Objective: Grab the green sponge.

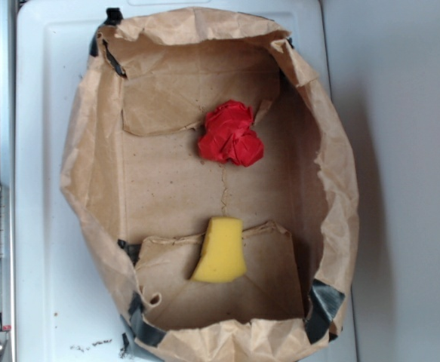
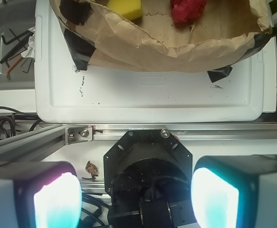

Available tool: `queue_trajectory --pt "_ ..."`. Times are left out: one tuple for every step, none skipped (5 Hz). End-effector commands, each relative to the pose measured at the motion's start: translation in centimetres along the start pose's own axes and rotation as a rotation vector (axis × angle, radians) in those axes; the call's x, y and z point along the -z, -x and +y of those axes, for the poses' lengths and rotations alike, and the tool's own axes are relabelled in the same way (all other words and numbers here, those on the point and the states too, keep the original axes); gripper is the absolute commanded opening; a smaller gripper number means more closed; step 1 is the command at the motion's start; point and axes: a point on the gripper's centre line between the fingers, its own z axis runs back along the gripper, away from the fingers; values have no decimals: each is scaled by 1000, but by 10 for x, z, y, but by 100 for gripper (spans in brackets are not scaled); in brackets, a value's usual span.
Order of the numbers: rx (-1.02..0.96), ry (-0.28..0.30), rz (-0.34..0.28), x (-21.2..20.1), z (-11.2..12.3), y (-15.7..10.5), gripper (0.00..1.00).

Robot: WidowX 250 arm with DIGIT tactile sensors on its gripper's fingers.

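Note:
The green sponge is a small yellow foam wedge with one curved end. It lies on the floor of an opened brown paper bag, towards the bag's near end. In the wrist view the sponge shows at the top edge, partly cut off. The gripper is open and empty, its two pale fingers wide apart, held over the robot's black base, well short of the bag. The gripper does not show in the exterior view.
A crumpled red paper ball lies in the bag beyond the sponge, and shows in the wrist view. The bag sits on a white tray. An aluminium rail runs between base and tray. Black cables and tools lie at left.

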Motion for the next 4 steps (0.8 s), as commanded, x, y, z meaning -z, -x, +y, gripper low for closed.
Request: queue_trajectory --pt "0 0 0 0 0 0 100" --pt "-29 -8 -19 5 4 -21 100" --pt "-63 -22 -41 12 9 -46 100" --pt "-90 -37 -60 17 14 -60 100"
